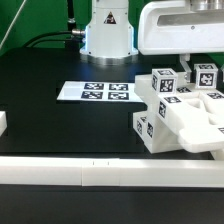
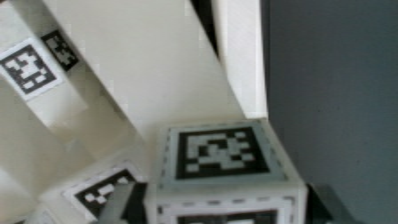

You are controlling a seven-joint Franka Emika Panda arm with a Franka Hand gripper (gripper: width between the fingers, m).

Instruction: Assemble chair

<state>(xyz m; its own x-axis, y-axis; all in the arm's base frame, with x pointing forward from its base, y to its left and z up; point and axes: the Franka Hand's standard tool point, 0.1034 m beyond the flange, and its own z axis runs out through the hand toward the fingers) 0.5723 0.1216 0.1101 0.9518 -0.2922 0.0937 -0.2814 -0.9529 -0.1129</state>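
Chair parts (image 1: 180, 110) clustered at the exterior view's right on the worktop (image 1: 60, 125); I hover above, jaws closed on a tagged block.

No words, brands or numbers can be read. Only black-and-white square tags are seen: four printed in two rows of two on the marker board (image 1: 94, 92), and others on the faces of the chair parts (image 1: 180, 105) just beside it, toward the exterior view's right. One tag is shown close on a block (image 2: 217, 160) in the wrist view.
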